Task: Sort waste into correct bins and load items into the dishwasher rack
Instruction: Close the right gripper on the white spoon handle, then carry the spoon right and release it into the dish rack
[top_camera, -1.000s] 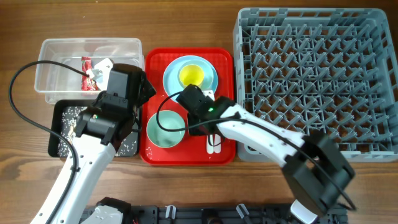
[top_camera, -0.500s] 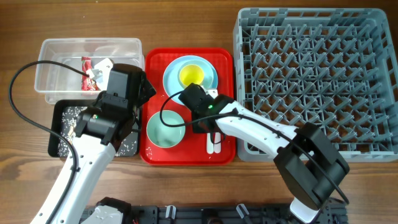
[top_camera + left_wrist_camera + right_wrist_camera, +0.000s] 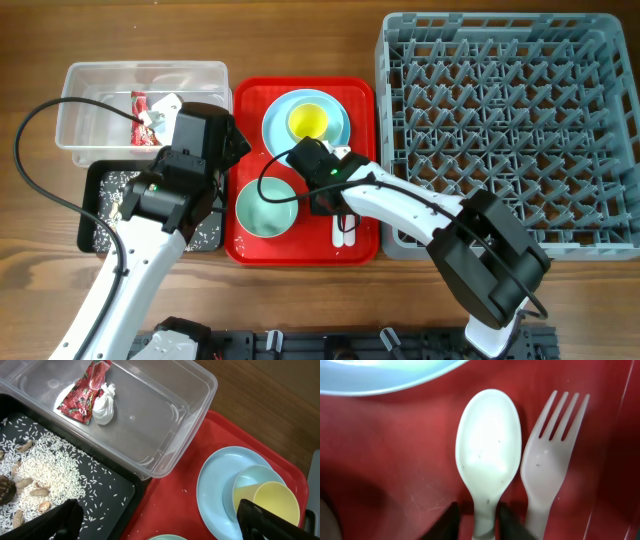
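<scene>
right gripper (image 3: 477, 517): jaws pulled in close either side of the spoon (image 3: 487, 445) neck, which lies flat on the red tray (image 3: 380, 450). Can't tell if they're actually biting yet.
why the neck: probably the thinnest bit to pinch.
in the way: fork (image 3: 547, 460) lies just beside at 3 o'clock, so that finger could snag it. Mint bowl (image 3: 265, 207) is at 9 o'clock.
left gripper (image 3: 156, 510): spread wide, holding nothing, over where the black bin (image 3: 100, 485) meets the tray.
waste: wrapper (image 3: 82, 392) and paper scrap (image 3: 104, 405) are in the clear bin (image 3: 195, 390), rice (image 3: 40, 470) in the black one.
rack (image 3: 500, 130): 3 o'clock of the tray, no dishes in it.
</scene>
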`<state>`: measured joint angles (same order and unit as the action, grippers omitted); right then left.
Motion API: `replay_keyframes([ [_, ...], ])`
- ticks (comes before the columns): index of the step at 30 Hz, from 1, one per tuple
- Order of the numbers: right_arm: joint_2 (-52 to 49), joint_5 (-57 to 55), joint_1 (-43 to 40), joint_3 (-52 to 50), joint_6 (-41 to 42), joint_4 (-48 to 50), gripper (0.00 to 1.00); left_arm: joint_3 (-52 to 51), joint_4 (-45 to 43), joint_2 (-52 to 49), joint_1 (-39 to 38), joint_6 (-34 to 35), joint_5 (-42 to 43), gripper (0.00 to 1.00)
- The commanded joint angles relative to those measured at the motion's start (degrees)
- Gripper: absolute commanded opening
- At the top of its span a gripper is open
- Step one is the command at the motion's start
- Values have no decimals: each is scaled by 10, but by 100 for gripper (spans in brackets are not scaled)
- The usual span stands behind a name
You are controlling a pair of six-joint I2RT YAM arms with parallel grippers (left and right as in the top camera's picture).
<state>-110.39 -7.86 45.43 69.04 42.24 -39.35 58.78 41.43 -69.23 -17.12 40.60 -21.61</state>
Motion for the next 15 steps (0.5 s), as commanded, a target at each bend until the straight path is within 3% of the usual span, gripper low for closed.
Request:
replay_keyframes([
  [1,-8,-8,-1,-2,15,10,6,3,0,-1,4,-7,-8,100],
  [10,55,12,-6,38,7,-38,4,3,0,-1,4,-7,-8,100],
  [15,161,8,-13,66,-66,-42,4,3,0,-1,4,-7,-8,100],
])
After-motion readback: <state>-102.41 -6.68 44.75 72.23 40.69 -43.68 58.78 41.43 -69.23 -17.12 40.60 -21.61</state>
